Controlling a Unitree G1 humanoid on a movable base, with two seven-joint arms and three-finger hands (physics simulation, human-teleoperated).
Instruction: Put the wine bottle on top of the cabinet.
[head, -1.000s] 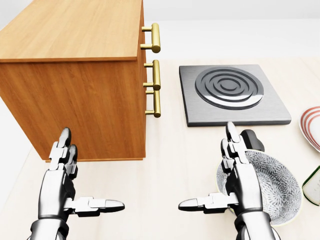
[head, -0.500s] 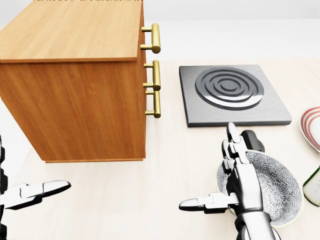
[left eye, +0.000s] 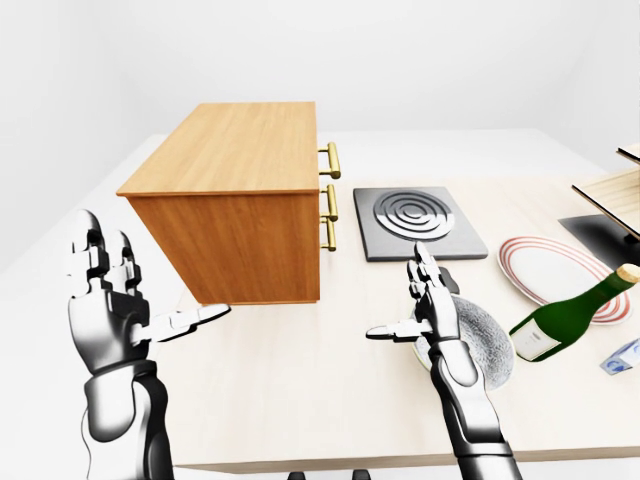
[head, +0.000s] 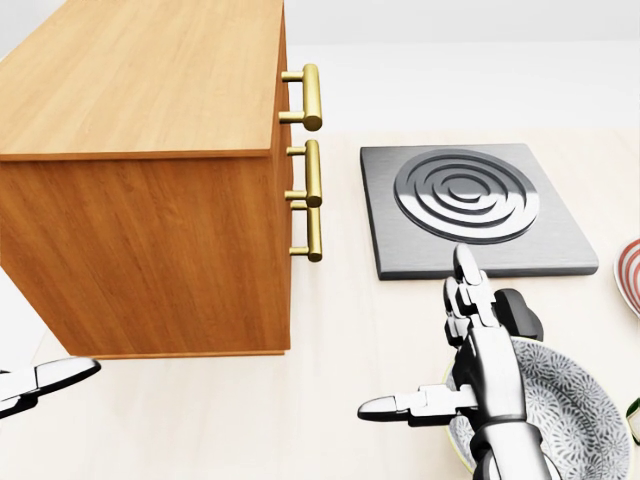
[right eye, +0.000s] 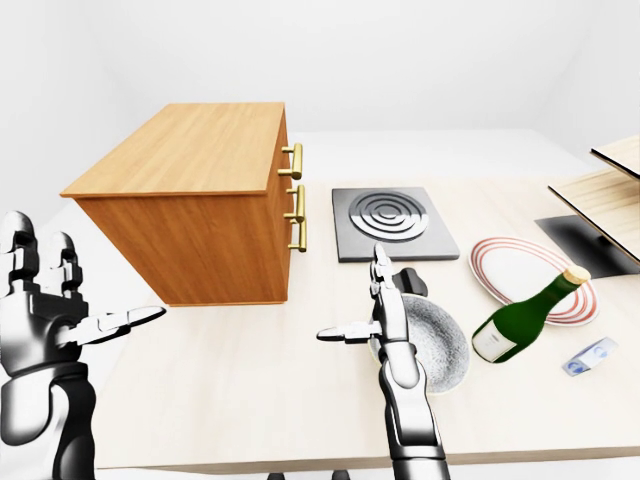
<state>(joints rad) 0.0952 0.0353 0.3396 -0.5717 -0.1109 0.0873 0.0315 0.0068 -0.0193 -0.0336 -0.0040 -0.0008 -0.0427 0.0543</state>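
Left-eye view: wine bottle (left eye: 568, 320) lies tilted on the tabletop (left eye: 300, 380), neck over a striped plate (left eye: 545, 268), well right of the cabinet (left eye: 235, 200). Left robot hand (left eye: 110, 310) spread, empty. Right robot hand (left eye: 425, 315) spread, empty, above a patterned bowl (left eye: 490, 345)

Head view: cabinet with 3 brass handles (head: 312, 170) beside a hotplate (head: 465, 205)

Right-eye view: same layout

A simulated kitchen is shown. A pale wooden counter (left eye: 300, 400) carries a square grey stove plate with concentric rings (left eye: 418, 222), a red-rimmed white plate (right eye: 520, 262), and a patterned grey bowl (right eye: 440, 340).
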